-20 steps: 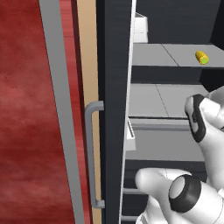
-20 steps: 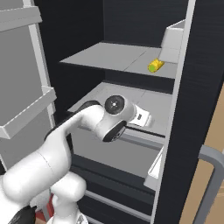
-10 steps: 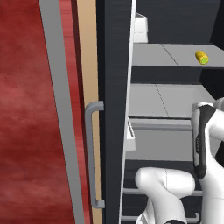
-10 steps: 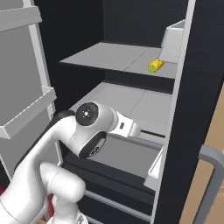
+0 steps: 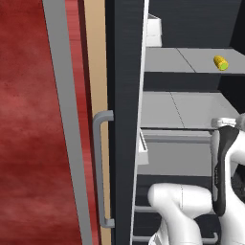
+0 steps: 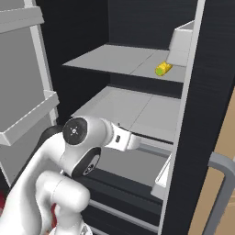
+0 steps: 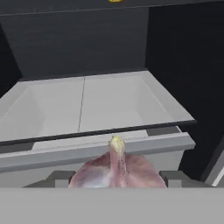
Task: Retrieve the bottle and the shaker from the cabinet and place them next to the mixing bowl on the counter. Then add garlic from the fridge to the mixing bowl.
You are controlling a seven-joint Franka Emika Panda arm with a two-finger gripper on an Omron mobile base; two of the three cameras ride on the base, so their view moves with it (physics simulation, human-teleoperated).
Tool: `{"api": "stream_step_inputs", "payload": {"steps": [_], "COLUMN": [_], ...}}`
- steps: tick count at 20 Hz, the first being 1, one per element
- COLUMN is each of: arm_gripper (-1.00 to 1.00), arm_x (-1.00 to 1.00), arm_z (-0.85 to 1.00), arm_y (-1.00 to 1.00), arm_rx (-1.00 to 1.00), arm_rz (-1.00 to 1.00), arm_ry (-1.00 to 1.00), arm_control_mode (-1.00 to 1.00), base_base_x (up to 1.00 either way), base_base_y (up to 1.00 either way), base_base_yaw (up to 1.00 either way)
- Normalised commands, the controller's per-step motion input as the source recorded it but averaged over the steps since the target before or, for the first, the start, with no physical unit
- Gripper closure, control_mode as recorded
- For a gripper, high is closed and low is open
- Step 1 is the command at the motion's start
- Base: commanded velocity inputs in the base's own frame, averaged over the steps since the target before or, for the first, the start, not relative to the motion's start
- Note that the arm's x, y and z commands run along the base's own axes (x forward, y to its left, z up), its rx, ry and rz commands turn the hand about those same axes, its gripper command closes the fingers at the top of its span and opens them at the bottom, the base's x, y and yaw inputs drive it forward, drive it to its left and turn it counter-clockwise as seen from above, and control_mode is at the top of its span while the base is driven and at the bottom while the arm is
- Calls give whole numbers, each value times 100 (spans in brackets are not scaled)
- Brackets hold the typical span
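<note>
Now the garlic step: gripper pinching the garlic at the fridge.
Bulb sits between the fingertips, near the drawer; next, I judge, withdraw clear and carry to the mixing bowl.

Tool level, tips clamped on either side of its load.

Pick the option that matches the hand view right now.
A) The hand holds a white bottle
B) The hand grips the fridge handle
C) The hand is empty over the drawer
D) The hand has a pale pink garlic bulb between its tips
D: in the hand view the garlic, a pale pink bulb with a yellowish tip, sits right between the tips of the hand, in front of the open pale grey fridge drawer.
</note>
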Motion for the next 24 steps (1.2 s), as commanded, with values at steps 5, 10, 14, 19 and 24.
{"api": "stream_step_inputs", "payload": {"steps": [5, 10, 14, 19, 24], "arm_gripper": [100, 100, 100, 100, 100], "arm_x": [0, 0, 0, 0, 0], "arm_z": [0, 0, 0, 0, 0], "arm_y": [0, 0, 0, 0, 0], "arm_rx": [0, 0, 0, 0, 0], "arm_rz": [0, 0, 0, 0, 0], "arm_ry": [0, 0, 0, 0, 0], "arm_control_mode": [100, 100, 100, 100, 100], "base_base_x": [-84, -73, -86, -97, -86], "base_base_y": [6, 24, 24, 5, -13], "base_base_yaw": [0, 0, -2, -10, -26]}}
